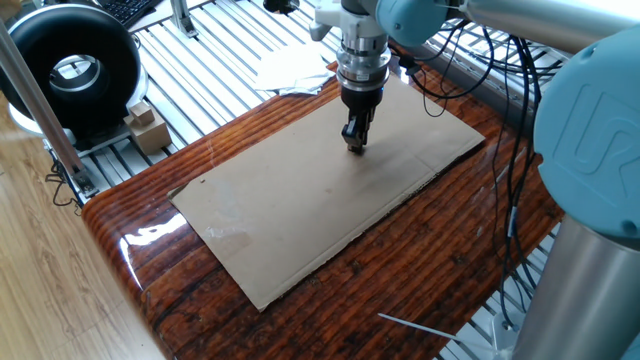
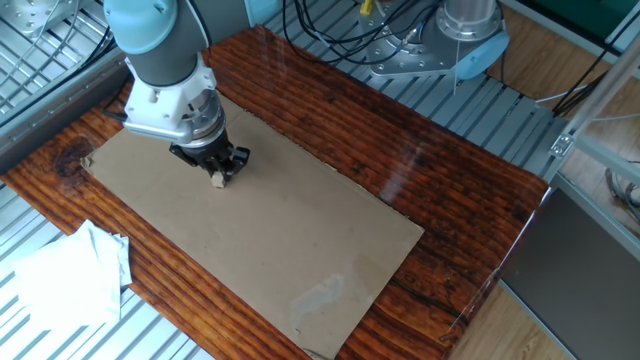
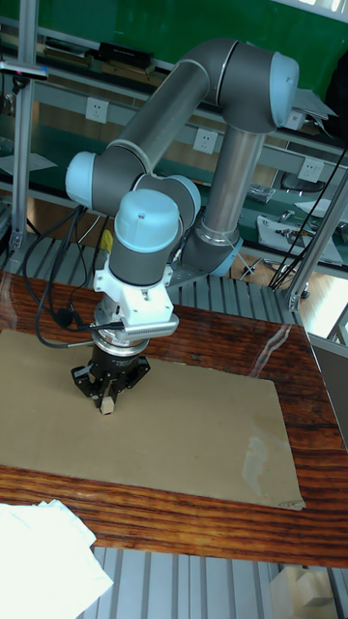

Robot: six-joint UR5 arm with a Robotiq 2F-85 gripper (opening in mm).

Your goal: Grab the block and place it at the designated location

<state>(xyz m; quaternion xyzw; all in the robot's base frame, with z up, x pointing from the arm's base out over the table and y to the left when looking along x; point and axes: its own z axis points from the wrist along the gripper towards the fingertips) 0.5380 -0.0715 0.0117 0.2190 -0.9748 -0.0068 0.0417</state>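
Note:
The block (image 2: 217, 181) is a tiny tan cube pinched at the tips of my gripper (image 2: 217, 175), which is shut on it. It also shows under the fingers in the tall fixed view, block (image 3: 107, 408) below the gripper (image 3: 107, 401). Gripper and block hang at or just above the flat tan cardboard sheet (image 1: 290, 215), near its far end, and I cannot tell whether the block touches it. In one fixed view the gripper (image 1: 355, 143) points straight down. The designated location does not show in any view.
A white cloth (image 2: 60, 280) lies beside the cardboard on the metal slats. A black round device (image 1: 70, 70) and small cardboard boxes (image 1: 148, 125) stand off the table's left. Cables (image 1: 480, 70) hang by the arm's base. A white strip (image 1: 420, 328) lies near the table's front corner.

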